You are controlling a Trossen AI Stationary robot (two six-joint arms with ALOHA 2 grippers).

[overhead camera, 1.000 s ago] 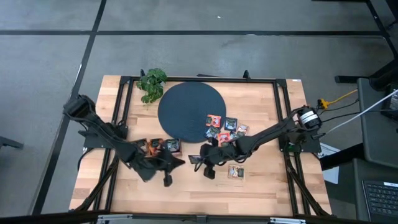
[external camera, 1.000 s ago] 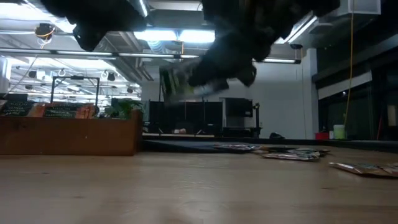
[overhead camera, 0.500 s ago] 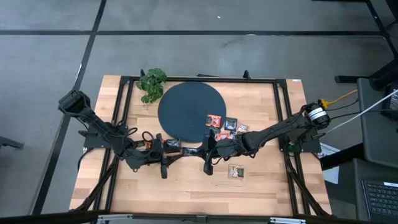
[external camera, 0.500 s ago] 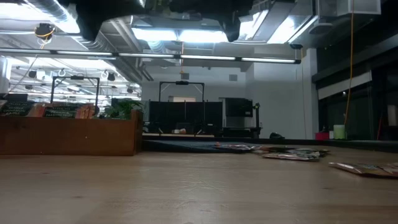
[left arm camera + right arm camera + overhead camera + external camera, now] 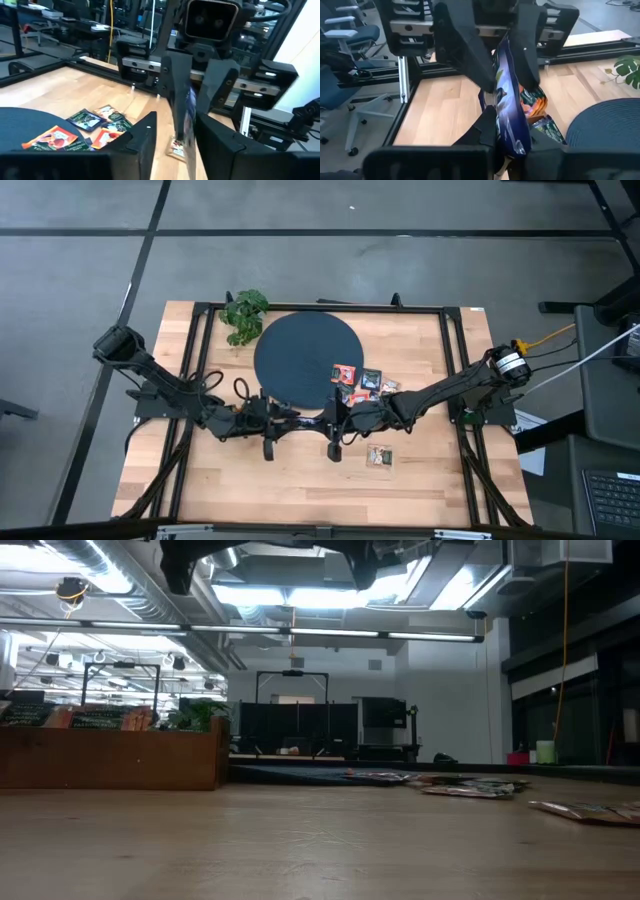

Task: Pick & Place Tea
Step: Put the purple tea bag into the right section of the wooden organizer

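My two arms reach toward each other high over the middle front of the table, wrists nearly level, grippers facing. My left gripper (image 5: 290,420) comes from the left side; its fingers (image 5: 465,47) stand apart, one on each side of the thin sachet (image 5: 509,95) but with space between, not pressing it. My right gripper (image 5: 322,420) comes from the right side, the arm stretched long across the table. Its fingers (image 5: 175,82) are closed tight on the sachet and I hold it upright between us, edge toward my left wrist
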